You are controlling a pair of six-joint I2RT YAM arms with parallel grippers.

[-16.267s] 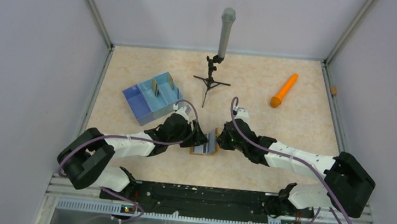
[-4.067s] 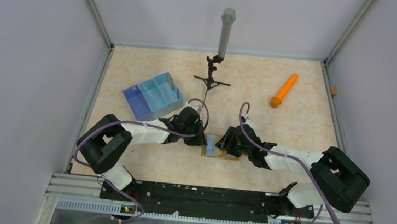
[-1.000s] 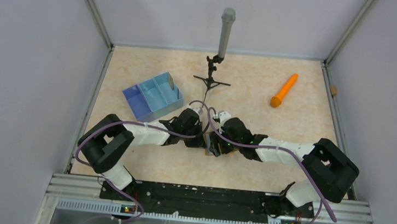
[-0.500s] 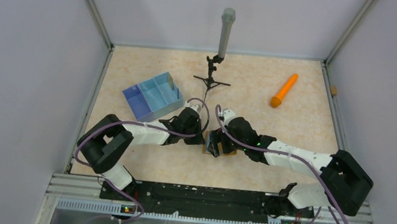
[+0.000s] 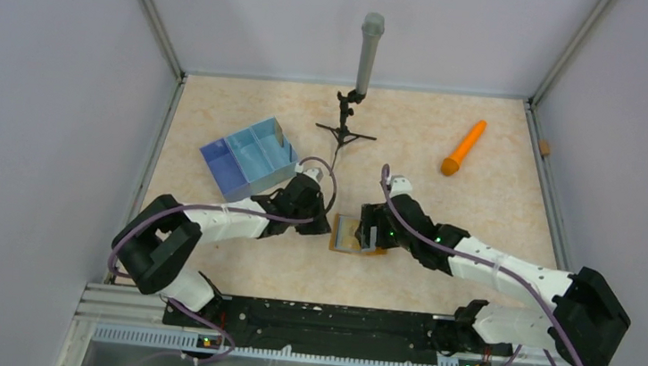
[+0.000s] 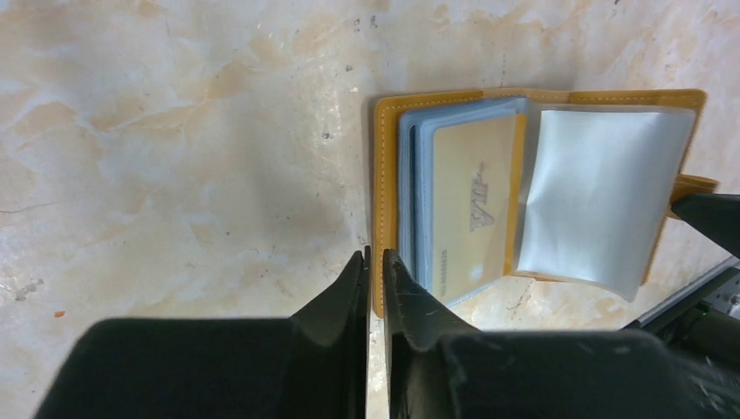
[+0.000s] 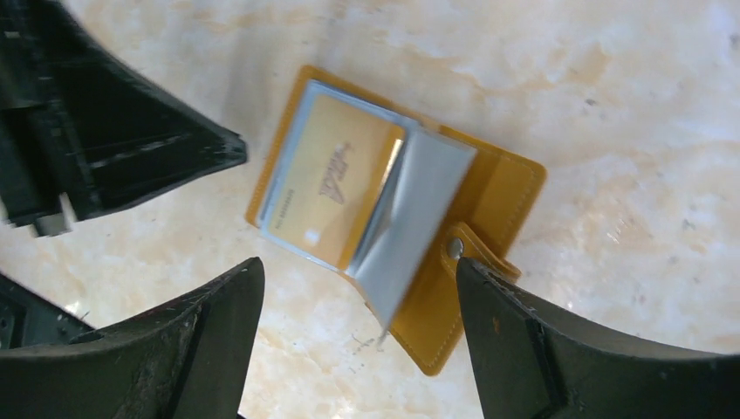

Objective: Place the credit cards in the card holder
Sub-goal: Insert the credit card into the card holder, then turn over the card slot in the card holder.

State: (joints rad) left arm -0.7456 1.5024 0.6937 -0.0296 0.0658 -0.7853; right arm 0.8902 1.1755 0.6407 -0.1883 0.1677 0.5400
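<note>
- Found the card holder (image 6: 381, 201) lying open and flat on the tabletop, midway between the side edges and nearer the near edge than the far one.
- Noted one tan credit card (image 6: 471, 205) seated in a clear pocket on its left half, and a loose clear sleeve (image 6: 598, 201) lifted and curling over the right half, with the snap tab beyond.
- Recorded the left gripper (image 6: 373, 262) just beside the holder's left edge, jaws all but together, gripping nothing.
- Recorded the right gripper (image 7: 358, 266) hovering over the holder, jaws wide, gripping nothing.
- Judged the step in hand as working at the holder with a card already seated, and the task as only partly done.
- Spotted a small brownish piece (image 5: 279, 131) upright in the far compartment of the blue tray (image 5: 225, 166), toward the left edge. Probably another card, but too small to confirm.
- Recommend fetching that piece next, pinching it by its thin edge, then feeding it squarely into a free pocket while pressing the sleeves flat.
- Logged also an orange stick (image 5: 464, 148) near the far right corner and a stand (image 5: 349, 114) by the far edge.
</note>
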